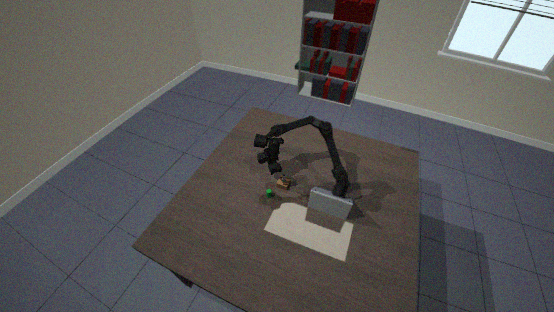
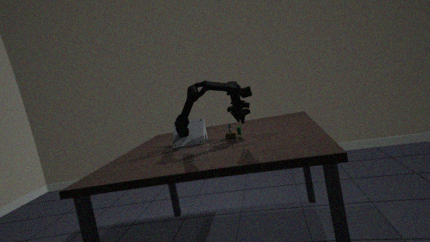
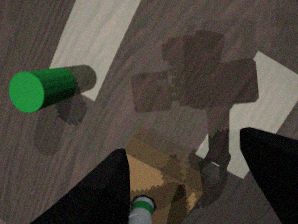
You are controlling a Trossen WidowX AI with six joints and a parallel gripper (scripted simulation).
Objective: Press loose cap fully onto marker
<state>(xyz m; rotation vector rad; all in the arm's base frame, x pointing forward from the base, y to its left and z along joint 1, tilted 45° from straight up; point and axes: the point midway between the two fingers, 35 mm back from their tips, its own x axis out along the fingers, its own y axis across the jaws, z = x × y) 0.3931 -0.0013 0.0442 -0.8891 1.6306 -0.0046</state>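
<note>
The green cap (image 1: 269, 193) (image 2: 238, 130) (image 3: 56, 87) stands upright on the table, apart from the holder; in the wrist view it is at the upper left, outside the fingers. The wooden holder block (image 1: 283, 184) (image 2: 230, 136) (image 3: 144, 171) sits beside it, partly in shadow. The marker (image 2: 229, 127) (image 3: 143, 209) stands upright in the block with its tip bare, light grey with a green band. My gripper (image 1: 276, 173) (image 2: 242, 122) (image 3: 183, 148) is partly open and empty, pointing down above the table near the block and cap.
A pale upright panel (image 1: 329, 203) (image 2: 199, 131) stands beside the arm's base. A bright patch (image 1: 305, 234) lies on the wooden table (image 1: 210, 220) (image 2: 279, 136) in front of it. The arm's shadow falls near the block. A bookshelf (image 1: 334, 47) stands beyond the table.
</note>
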